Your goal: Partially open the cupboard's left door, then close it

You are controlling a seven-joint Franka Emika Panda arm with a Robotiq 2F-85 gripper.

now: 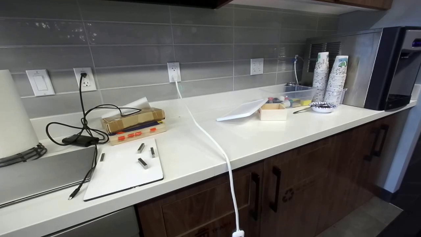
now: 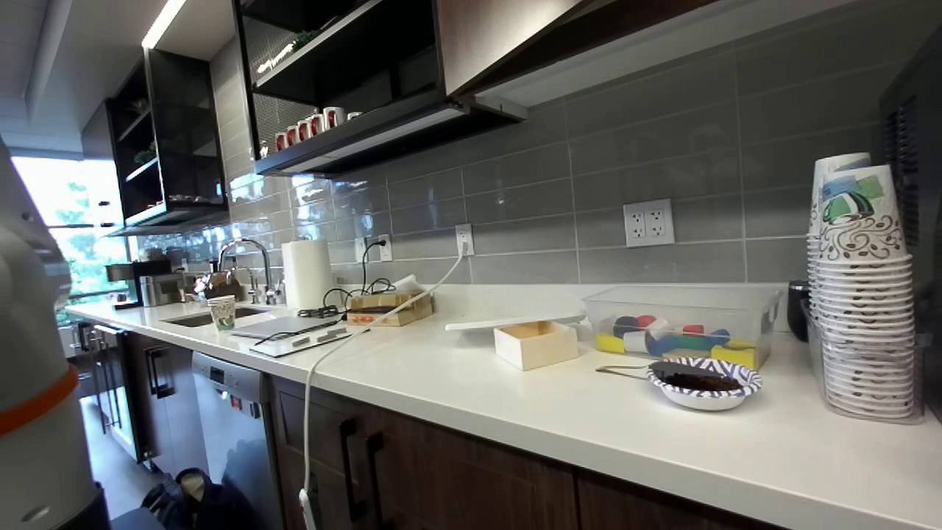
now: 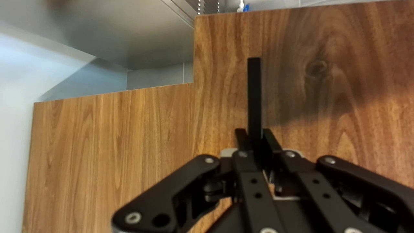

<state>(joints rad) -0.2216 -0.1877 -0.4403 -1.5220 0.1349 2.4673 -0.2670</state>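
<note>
In the wrist view, the cupboard's left door [image 3: 323,38] is a brown wood-grain panel with a vertical black handle [image 3: 254,90]. My gripper [image 3: 255,134] has its fingers on both sides of the handle and looks shut on it. The door's edge is offset from the neighbouring wooden door [image 3: 106,145], so it appears ajar. In an exterior view, the upper cupboard's wooden panel [image 2: 500,37] slants at the top, apparently this door standing partly out. The handle and gripper are outside both exterior views.
Below are a white counter [image 2: 515,397], a steel machine [image 1: 348,65], paper cup stacks [image 1: 335,82], a clear bin [image 2: 684,309] and a wooden box [image 2: 537,344]. Open black shelves [image 2: 353,143] with mugs adjoin the cupboard. Part of my arm [image 2: 29,309] shows at the left edge.
</note>
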